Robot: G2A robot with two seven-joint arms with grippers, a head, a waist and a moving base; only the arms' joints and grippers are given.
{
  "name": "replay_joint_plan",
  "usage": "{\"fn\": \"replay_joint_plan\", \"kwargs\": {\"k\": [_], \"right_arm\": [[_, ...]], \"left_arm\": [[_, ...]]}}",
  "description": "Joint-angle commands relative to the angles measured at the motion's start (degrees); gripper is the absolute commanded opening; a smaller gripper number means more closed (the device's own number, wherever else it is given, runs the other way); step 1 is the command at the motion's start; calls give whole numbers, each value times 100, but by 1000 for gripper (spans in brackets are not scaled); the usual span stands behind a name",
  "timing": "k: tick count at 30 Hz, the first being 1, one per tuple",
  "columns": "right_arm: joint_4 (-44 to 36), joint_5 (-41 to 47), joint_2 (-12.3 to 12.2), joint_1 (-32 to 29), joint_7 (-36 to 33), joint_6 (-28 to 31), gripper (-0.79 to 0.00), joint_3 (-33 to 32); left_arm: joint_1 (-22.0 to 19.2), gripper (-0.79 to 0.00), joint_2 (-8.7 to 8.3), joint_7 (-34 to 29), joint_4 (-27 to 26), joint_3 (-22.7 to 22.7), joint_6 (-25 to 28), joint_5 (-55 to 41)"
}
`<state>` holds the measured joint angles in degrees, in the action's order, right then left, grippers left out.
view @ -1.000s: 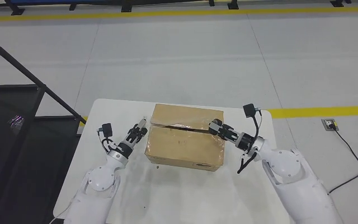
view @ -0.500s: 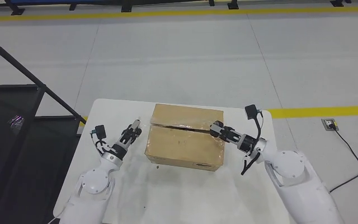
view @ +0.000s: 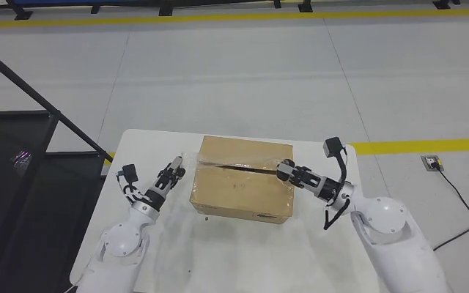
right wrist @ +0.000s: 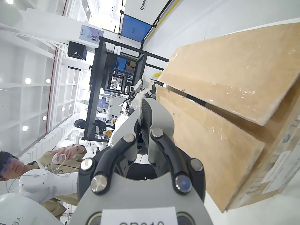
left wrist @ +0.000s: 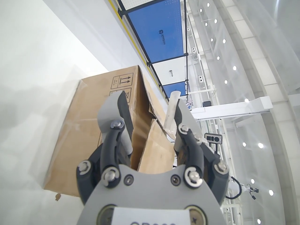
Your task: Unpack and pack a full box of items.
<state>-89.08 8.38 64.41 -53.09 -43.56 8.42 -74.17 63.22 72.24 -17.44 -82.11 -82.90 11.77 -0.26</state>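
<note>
left pincer [view: 176,169] spread, just beside box [view: 242,192] end on surface [view: 220,253]; right pincer [view: 283,171] at top seam [view: 238,167], pressed together, pinching clear tape shred [right wrist: 141,99]

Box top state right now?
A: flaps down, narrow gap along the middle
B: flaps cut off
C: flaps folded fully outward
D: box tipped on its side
A: the box stands upright with both top flaps lying down and a dark slit running between them.
</note>
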Motion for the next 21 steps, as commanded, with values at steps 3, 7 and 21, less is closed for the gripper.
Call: {"fn": "replay_joint_plan", "kwargs": {"k": [3, 7, 21], "right_arm": [[77, -79, 3, 39, 60, -271, -785, 46], [182, -99, 7, 122, -31, -517, -785, 121], [260, -41, -35, 79, -197, -808, -785, 1]], "left_arm": [[-53, -336, 5, 3, 126, 45, -41, 15], [-127, -336, 12, 11, 257, 93, -61, 32], [-176, -342, 21, 5, 317, 146, -91, -27]]}}
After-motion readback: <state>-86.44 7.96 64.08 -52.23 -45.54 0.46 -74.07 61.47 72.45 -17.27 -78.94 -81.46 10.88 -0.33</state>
